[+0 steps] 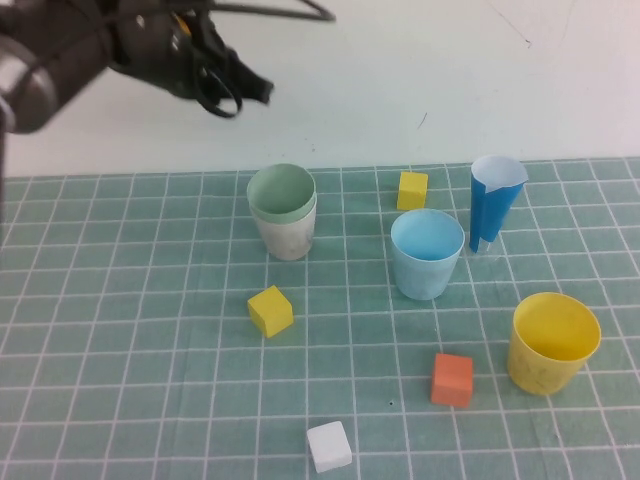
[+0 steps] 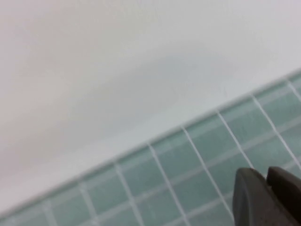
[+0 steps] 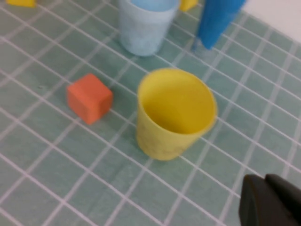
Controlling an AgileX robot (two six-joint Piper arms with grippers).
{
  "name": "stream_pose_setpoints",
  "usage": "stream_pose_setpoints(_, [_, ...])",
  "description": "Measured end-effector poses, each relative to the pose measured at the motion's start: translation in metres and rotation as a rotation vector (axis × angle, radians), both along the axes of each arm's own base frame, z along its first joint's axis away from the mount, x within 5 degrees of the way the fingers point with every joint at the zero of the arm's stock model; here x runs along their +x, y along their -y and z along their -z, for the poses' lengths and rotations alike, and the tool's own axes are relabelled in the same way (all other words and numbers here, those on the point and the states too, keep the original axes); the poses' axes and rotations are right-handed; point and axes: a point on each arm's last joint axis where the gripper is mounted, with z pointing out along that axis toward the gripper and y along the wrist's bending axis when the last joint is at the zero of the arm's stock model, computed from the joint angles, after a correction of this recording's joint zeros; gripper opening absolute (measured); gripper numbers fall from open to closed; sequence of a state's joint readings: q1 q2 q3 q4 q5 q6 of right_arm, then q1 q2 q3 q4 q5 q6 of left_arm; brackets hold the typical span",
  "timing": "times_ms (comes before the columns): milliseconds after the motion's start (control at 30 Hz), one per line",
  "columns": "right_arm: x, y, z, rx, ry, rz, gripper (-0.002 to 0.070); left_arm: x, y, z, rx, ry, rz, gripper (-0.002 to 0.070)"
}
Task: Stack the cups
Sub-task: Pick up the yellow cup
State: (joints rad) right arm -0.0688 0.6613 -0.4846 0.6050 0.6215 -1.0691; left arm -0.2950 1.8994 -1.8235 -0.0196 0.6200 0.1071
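Observation:
The sage green cup (image 1: 282, 192) sits nested inside the pale pink cup (image 1: 288, 236) at the mat's back middle. The light blue cup (image 1: 427, 255) stands upright to their right. The yellow cup (image 1: 552, 345) stands upright at the front right. My left gripper (image 1: 258, 90) hangs shut and empty above the white table behind the nested pair; in the left wrist view (image 2: 267, 172) it is over the mat's far edge. My right gripper (image 3: 264, 179) is shut and empty, high above the mat, well clear of the yellow cup (image 3: 174, 113); it is out of the high view. The light blue cup (image 3: 143, 28) stands beyond.
A tall dark-blue cone cup (image 1: 495, 203) stands just right of the light blue cup. Two yellow cubes (image 1: 412, 190) (image 1: 270, 311), an orange cube (image 1: 452, 379) and a white cube (image 1: 329, 446) lie on the green grid mat (image 1: 120, 330).

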Motion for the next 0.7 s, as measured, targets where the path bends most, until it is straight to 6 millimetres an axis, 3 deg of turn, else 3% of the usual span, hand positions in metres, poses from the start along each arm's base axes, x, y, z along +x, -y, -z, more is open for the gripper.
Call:
stream_pose_setpoints(200, [0.047,-0.01,-0.008,0.064,-0.08,-0.171,0.0001,-0.042,-0.017,-0.069,0.019,0.143,-0.011,0.0004])
stream_pose_setpoints(267, [0.066,-0.012,-0.008,0.069,-0.107,-0.217,0.0032,-0.061,-0.023,-0.088,0.014,0.151,-0.014,0.0003])
stream_pose_setpoints(333, [0.086,-0.012,-0.004,0.066,-0.148,-0.265,0.0112,-0.082,-0.029,-0.098,0.024,0.147,-0.003,0.0002])
stream_pose_setpoints(533, [0.138,-0.012,0.007,0.121,-0.251,-0.302,0.0461,-0.137,-0.045,-0.095,0.03,0.161,0.009,0.0001])
stream_pose_setpoints(700, [0.171,-0.01,0.026,0.117,-0.304,-0.325,0.0557,-0.176,-0.057,-0.076,0.054,0.182,0.029,0.0])
